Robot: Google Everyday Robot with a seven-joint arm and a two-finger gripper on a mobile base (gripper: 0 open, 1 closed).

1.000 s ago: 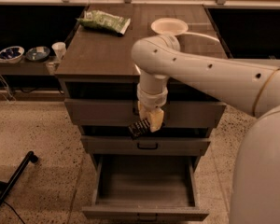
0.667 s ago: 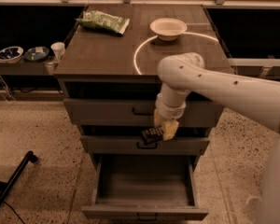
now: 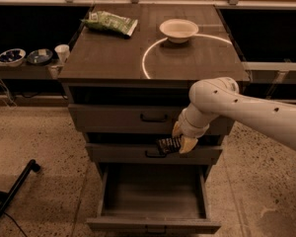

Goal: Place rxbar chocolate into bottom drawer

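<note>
The tan claw [image 3: 180, 141] is clamping the flat black-wrapped rxbar chocolate [image 3: 166, 145] above the open grey metal bottom drawer [image 3: 153, 197], seemingly for release.

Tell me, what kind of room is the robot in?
Probably an office snack area or a lab: a grey drawer cabinet, with a white bowl and green snack bag on top. The gripper holds the rxbar chocolate above the open bottom drawer.

place: lab | signs: drawer cabinet [image 3: 113, 58], speckled floor [image 3: 39, 142], shelf [image 3: 10, 72] of bowls [image 3: 39, 57] | jaws: gripping rxbar chocolate [image 3: 168, 144] before middle drawer [image 3: 118, 153]
</note>
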